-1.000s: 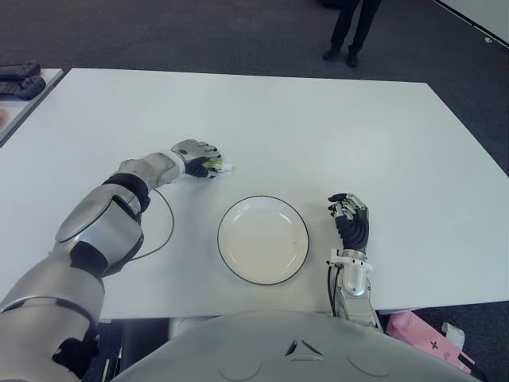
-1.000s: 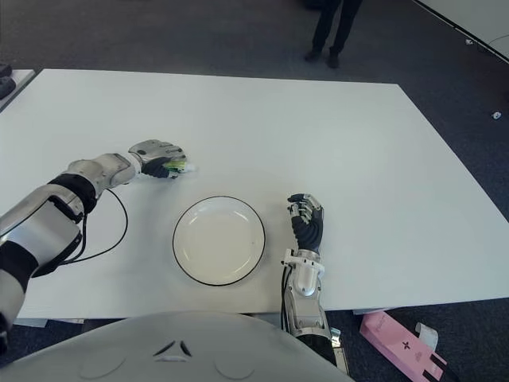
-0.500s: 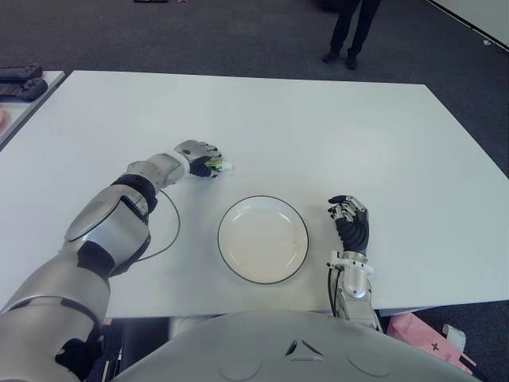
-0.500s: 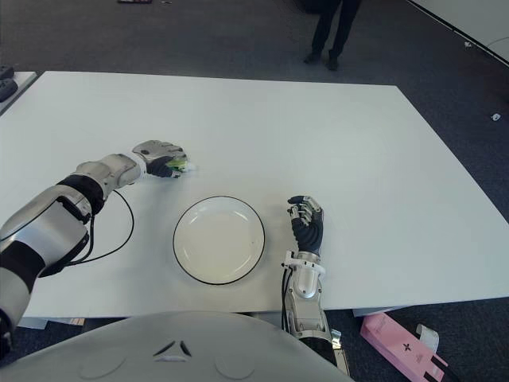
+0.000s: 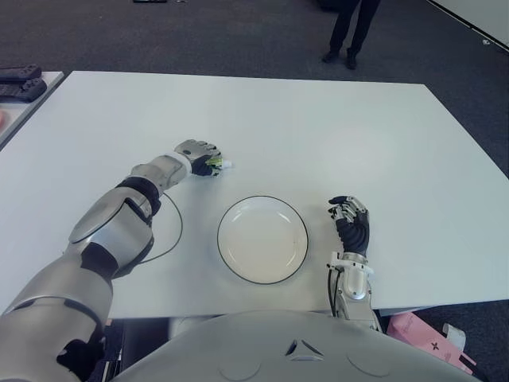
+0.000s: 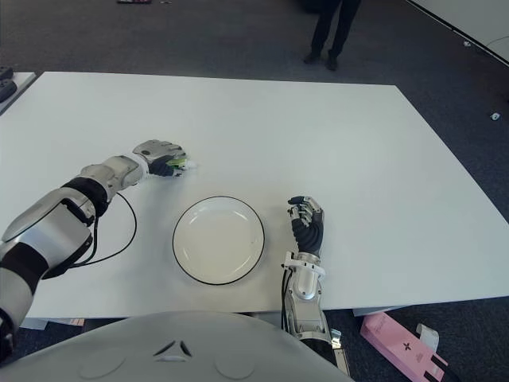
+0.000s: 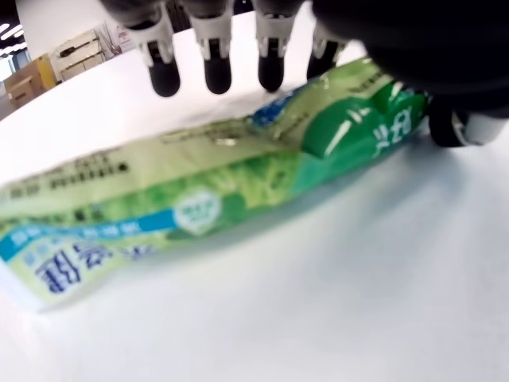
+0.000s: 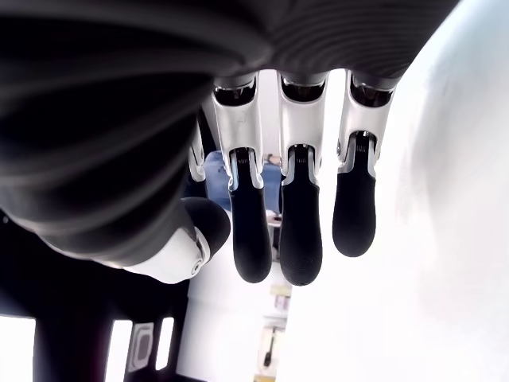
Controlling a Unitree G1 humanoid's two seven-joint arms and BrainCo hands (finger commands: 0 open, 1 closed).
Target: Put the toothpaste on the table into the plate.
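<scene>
The toothpaste (image 7: 199, 183) is a green tube with a white cap, lying flat on the white table (image 5: 334, 127) just beyond the plate and slightly to its left. My left hand (image 5: 199, 155) arches over it. The wrist view shows the fingertips (image 7: 216, 70) just beyond the tube with a gap and the thumb at one end, so the hand is open around it. The white plate (image 5: 263, 239) with a dark rim stands empty near the front edge. Right of the plate is my right hand (image 5: 351, 219), idle and holding nothing, its fingers (image 8: 301, 231) relaxed.
A thin black cable (image 5: 173, 227) loops on the table beside my left forearm. A person's legs (image 5: 350, 32) stand beyond the far edge. Dark objects (image 5: 20, 79) lie on a side table at the far left. A pink box (image 5: 421, 330) sits on the floor, front right.
My left arm and hand have barely moved. The toothpaste, the plate and the right hand have stayed in place.
</scene>
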